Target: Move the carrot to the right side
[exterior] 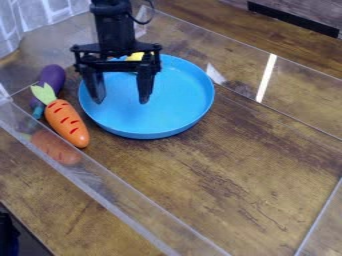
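1. The end effector is hanging over the left part of the blue plate, pointing down, with its two dark fingers spread wide and nothing between them.
2. The carrot is lying on the wooden surface down and to the left of the end effector, just outside the plate's left rim and apart from the fingers. Its green top is pointing up and away, its orange tip toward the camera.
3. A small purple toy is sitting to the left of the end effector, just beyond the carrot's leafy end.
4. A yellow fruit is showing behind the end effector, partly hidden by it, at the plate's far side.
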`<state>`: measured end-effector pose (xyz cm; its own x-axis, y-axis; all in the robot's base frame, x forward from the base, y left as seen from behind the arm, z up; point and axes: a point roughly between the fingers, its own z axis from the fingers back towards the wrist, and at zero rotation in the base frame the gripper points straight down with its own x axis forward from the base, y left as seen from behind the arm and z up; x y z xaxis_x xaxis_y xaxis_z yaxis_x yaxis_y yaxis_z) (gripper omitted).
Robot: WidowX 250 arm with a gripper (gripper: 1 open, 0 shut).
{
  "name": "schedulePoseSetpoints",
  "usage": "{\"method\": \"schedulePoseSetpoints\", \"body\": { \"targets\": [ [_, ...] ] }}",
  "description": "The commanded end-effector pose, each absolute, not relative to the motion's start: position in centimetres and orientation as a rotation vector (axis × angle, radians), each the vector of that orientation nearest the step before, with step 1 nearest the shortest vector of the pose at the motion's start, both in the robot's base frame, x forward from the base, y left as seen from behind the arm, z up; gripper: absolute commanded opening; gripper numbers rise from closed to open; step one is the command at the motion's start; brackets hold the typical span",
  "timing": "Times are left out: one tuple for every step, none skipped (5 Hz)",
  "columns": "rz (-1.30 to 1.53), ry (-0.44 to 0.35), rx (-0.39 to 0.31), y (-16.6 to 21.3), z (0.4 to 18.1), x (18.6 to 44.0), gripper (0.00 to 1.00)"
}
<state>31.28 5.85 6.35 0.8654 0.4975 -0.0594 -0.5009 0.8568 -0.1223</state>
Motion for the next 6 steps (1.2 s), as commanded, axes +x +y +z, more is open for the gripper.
{"method": "schedulePoseSetpoints", "body": {
  "targets": [
    [0.633, -0.031, -0.155, 7.3, 7.5, 31.3, 1.00],
    [0.728, -0.052, -0.173, 8.4, 7.6, 31.0, 1.00],
    [0.785, -0.072, -0.182, 9.3, 7.7, 30.7, 1.00],
    [0.829, -0.092, -0.189, 10.2, 7.6, 30.4, 1.00],
    [0.865, -0.108, -0.197, 11.0, 7.4, 30.0, 1.00],
    [0.902, -0.117, -0.206, 11.8, 7.1, 30.0, 1.00]
  ]
}}
